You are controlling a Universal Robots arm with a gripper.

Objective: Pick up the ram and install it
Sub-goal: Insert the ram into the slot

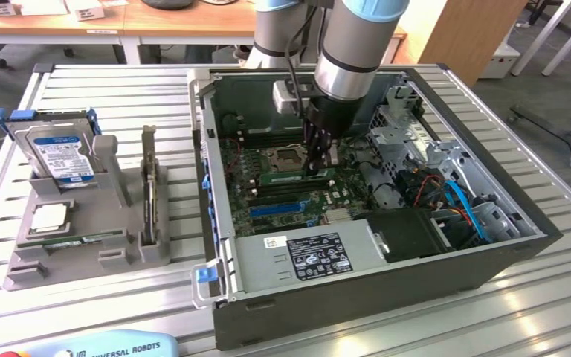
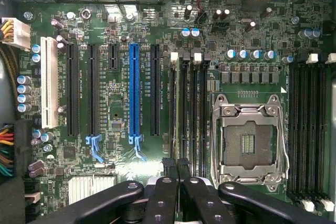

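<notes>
One ram (image 1: 71,242) lies flat in the tray (image 1: 107,160), at 9 o'clock from the case (image 1: 365,305) in the exterior view, well apart from the claw (image 1: 317,172). Claw is closed, with a ram held between its tips, and hangs over the slots (image 2: 190,119) just beside the empty socket (image 2: 248,140). Judgement: pickup is done, install remains.

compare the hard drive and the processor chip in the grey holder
The hard drive stands on edge, tilted; the chip lies flat. The hard drive is far larger than the chip. The hard drive bears a blue and white label; the chip's top is plain silver. Both sit in the grey holder.
</notes>
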